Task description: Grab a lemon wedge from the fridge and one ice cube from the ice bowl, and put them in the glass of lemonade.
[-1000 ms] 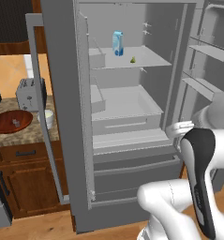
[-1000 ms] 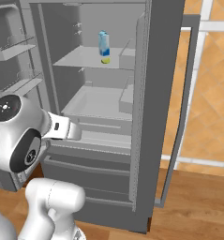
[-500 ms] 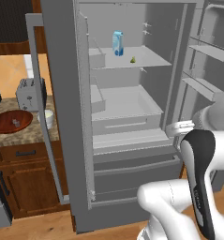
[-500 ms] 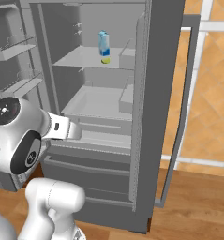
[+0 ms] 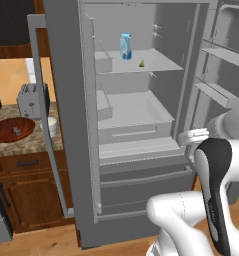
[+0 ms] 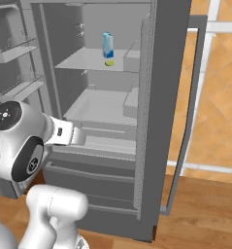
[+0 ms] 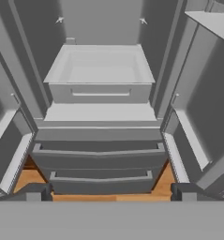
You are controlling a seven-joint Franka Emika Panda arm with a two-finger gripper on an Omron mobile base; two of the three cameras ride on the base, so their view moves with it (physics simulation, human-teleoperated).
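Nearest, white arm (image 5: 213, 170) bent in front of the open fridge (image 5: 136, 150), hand level with the lower shelf. Jaws (image 7: 108, 194) spread wide and holding nothing (two dark fingertips (image 7: 33, 192) apart at the bottom of the hand view). Just ahead of the hand, two bottom drawers (image 7: 99, 164), then a flat ledge and a pale crisper bin (image 7: 101, 70) above. Both doors swung open, door racks to either side. Higher and deeper inside, on the upper shelf (image 5: 141, 62), tiny yellow-green lemon wedge (image 5: 142, 63) just beside a light-blue carton (image 5: 125, 46), well above the jaws. Off to the left of the fridge, on the counter (image 5: 21, 145): reddish-brown ice bowl (image 5: 11, 130) with a pale ice cube (image 5: 17, 131) in it, whitish glass (image 5: 51, 125) just beside the bowl, grey toaster (image 5: 32, 99) behind them.
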